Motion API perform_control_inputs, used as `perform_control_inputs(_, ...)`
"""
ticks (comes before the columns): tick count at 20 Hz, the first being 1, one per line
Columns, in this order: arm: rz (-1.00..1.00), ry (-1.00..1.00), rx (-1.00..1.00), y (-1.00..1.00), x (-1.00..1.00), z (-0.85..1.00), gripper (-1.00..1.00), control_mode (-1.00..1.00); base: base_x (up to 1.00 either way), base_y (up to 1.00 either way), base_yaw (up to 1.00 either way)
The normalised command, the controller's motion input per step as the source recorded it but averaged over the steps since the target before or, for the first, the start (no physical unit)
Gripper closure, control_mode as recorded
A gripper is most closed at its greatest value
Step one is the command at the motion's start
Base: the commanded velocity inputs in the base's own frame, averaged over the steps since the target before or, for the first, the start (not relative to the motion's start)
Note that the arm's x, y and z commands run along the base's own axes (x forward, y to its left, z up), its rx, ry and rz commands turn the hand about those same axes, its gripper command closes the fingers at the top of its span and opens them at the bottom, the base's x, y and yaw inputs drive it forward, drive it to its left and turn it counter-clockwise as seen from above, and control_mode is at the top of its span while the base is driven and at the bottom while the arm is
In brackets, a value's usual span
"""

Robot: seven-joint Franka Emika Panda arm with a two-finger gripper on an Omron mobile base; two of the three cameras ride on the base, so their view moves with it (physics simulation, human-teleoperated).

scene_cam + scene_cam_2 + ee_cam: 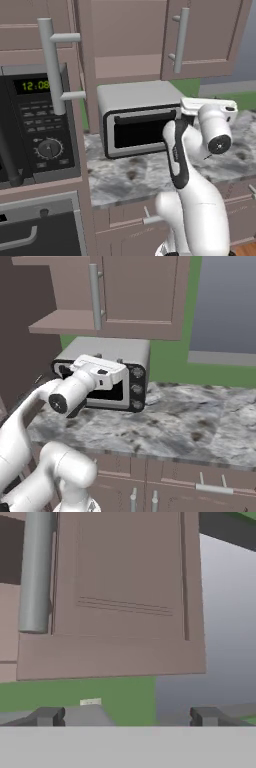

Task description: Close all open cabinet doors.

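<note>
Above the marble counter (pixel 200 421), the upper cabinet stands open: its left door (pixel 47 45) is swung out toward the base, showing a bare shelf (pixel 127 65) with nothing on it that I can see, while the right door (pixel 137 291) looks shut, so the closing seems not yet done. Near the toaster oven (pixel 135 120), the gripper (pixel 125 717) points up at that right door, jaws spread and holding nothing.
</note>
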Motion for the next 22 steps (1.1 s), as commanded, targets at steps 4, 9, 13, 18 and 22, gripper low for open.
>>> perform_control_inputs(4,-0.14,0.27,0.00,0.00,-1.00,0.61,-1.00,-1.00,0.00,0.00,0.00)
perform_control_inputs(9,-0.14,0.24,0.00,0.00,-1.00,0.58,-1.00,-1.00,0.00,0.00,0.00)
perform_control_inputs(13,-0.11,0.20,-0.01,0.10,-1.00,0.29,-1.00,-1.00,0.00,0.00,0.00)
perform_control_inputs(18,0.00,0.02,-0.12,0.86,-0.95,0.14,-1.00,-1.00,0.00,0.00,0.00)
perform_control_inputs(22,0.00,0.00,-0.10,0.79,-0.91,0.30,-1.00,-1.00,0.00,0.00,0.00)
